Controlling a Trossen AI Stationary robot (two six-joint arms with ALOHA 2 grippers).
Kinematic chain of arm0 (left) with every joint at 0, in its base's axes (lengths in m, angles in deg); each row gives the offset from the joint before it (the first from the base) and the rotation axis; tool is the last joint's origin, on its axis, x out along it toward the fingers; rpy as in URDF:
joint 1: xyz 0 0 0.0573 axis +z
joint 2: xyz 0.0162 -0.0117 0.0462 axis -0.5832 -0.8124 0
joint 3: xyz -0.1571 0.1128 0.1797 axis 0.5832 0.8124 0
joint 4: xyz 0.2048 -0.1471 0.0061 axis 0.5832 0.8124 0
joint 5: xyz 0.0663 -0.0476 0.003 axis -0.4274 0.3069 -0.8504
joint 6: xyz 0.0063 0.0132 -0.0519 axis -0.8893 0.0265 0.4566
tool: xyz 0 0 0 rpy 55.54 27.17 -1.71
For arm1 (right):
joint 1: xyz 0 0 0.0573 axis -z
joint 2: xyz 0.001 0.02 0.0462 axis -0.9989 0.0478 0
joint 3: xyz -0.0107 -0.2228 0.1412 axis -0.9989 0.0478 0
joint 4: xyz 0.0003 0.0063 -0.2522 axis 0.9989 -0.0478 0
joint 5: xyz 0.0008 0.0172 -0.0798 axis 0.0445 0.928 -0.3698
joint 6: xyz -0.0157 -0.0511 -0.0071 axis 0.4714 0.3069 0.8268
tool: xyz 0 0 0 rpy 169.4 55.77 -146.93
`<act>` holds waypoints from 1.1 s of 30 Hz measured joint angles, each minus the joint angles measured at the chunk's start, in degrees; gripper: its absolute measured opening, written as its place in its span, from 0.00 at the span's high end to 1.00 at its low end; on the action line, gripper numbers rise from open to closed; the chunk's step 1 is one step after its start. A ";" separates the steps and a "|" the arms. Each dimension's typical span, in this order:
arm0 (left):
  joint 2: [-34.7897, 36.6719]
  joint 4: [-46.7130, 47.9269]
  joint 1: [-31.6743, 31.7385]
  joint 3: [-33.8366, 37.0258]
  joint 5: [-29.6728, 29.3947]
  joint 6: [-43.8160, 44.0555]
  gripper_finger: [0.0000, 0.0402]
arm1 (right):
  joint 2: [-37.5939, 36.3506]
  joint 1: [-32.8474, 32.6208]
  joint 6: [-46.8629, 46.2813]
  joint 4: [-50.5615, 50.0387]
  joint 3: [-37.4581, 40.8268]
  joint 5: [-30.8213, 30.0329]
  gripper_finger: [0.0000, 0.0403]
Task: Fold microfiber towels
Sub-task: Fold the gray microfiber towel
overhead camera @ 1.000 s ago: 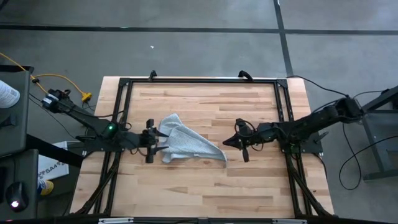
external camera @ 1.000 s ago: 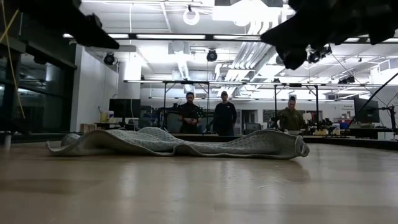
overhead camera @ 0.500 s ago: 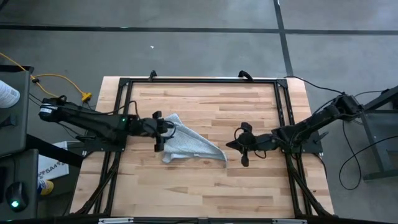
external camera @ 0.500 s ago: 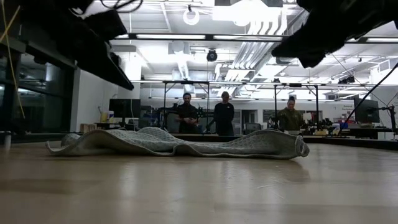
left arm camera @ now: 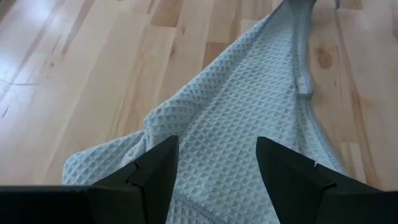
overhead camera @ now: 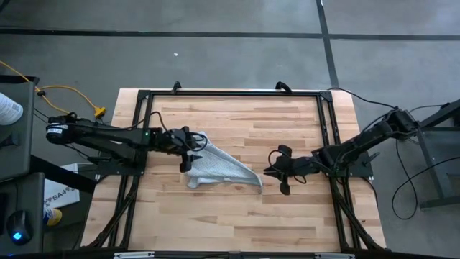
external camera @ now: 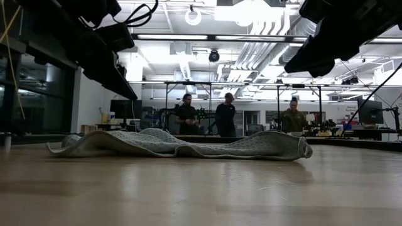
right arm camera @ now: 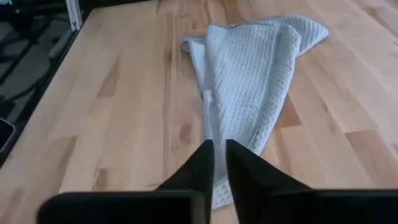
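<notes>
The crumpled grey microfiber towel (overhead camera: 215, 168) lies mid-worktop (overhead camera: 237, 216), toward its left edge. The left gripper (overhead camera: 188, 150) hovers over the towel's left end, fingers (left arm camera: 155, 171) spread wide, holding nothing. The right gripper (overhead camera: 275, 171) sits just off the towel's right tip, fingers (right arm camera: 198, 168) nearly closed and empty.

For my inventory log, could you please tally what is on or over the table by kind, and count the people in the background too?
Light grey towel: 1, crumpled on the wooden table.
Grippers: 2, the left gripper open over the towel's edge, the right gripper nearly shut beside its pointed corner.
People in the room behind: 3.
Total: 6.
</notes>
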 joint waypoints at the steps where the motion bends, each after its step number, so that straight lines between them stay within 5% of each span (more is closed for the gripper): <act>1: 0.00 0.00 0.00 0.00 0.03 0.00 0.47 | 0.33 0.00 -0.72 -0.02 0.00 -0.13 0.86; 9: -2.09 0.68 0.04 0.00 3.15 -3.37 0.47 | 5.76 0.11 -5.64 0.78 0.07 -0.28 0.70; 18: -6.09 3.53 6.93 0.00 5.81 -3.06 0.47 | 8.42 0.11 -5.71 5.67 0.00 -0.32 0.64; 26: -6.34 4.79 16.77 0.00 22.94 -2.33 0.47 | 8.40 0.11 -5.54 5.95 0.00 -0.43 0.64; 33: -7.58 6.29 24.13 0.00 31.06 -1.28 0.47 | 8.40 0.11 -5.41 5.97 0.00 -0.43 0.64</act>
